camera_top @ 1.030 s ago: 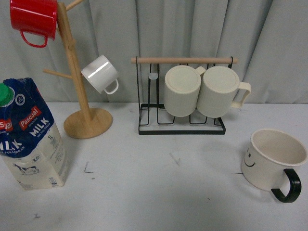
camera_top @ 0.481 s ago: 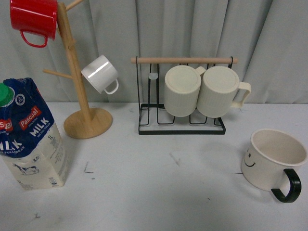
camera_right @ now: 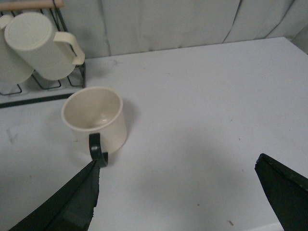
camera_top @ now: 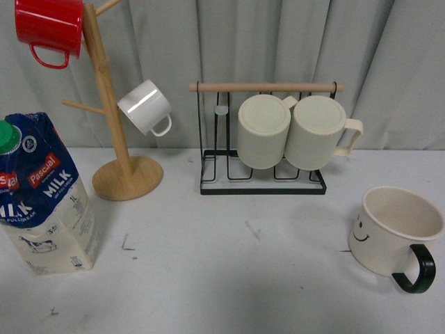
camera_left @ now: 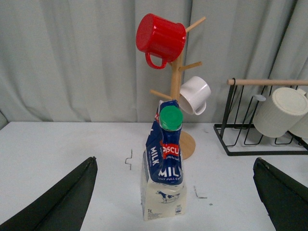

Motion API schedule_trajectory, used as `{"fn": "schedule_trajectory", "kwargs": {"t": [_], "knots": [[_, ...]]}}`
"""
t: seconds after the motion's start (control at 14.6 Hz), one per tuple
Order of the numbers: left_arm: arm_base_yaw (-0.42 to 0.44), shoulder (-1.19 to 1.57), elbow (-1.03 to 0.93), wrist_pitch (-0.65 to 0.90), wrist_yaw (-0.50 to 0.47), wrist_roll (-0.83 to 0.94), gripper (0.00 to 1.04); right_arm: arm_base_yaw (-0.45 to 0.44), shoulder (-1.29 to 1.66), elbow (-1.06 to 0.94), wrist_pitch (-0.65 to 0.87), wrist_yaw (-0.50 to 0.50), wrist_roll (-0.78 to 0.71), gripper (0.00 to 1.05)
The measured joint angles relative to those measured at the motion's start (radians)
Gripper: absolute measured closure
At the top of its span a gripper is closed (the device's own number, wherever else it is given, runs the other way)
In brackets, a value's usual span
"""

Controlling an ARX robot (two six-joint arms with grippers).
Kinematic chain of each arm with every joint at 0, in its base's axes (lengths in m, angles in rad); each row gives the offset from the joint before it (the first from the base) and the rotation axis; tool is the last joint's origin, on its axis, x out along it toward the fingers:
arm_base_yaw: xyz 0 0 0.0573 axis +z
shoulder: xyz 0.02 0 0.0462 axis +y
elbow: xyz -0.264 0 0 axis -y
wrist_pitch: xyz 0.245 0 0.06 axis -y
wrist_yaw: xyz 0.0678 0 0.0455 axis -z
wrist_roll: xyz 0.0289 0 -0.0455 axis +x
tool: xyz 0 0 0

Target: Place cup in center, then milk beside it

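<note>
Both spread, empty: left end effector (camera_left: 174, 161), right end effector (camera_right: 178, 162). Risk: cup (camera_right: 96, 118) tips if rim pinch lands off-centre.

Left claw (camera_left: 175, 161): two fingers (camera_left: 62, 202) in sight, dark grey-black, matte, plain flat faces, wedge-shaped, narrowing to blunt tips. Right claw (camera_right: 178, 160): two fingers (camera_right: 67, 202) alike, dark matte wedges, slight green tinge, straight edges.

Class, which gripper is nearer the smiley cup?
Right. The right gripper is open close to the cup, on its handle side. The left gripper is open facing the milk, across the table from the cup.
</note>
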Motion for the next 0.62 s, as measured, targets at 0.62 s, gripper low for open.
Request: {"fn": "schedule_trajectory", "kwargs": {"t": [0.62], "knots": [[0.000,0.000,0.000,-0.001,0.000,0.000,0.07,-0.065,1.068,0.573,0.120,-0.065,0.022,0.06]]}}
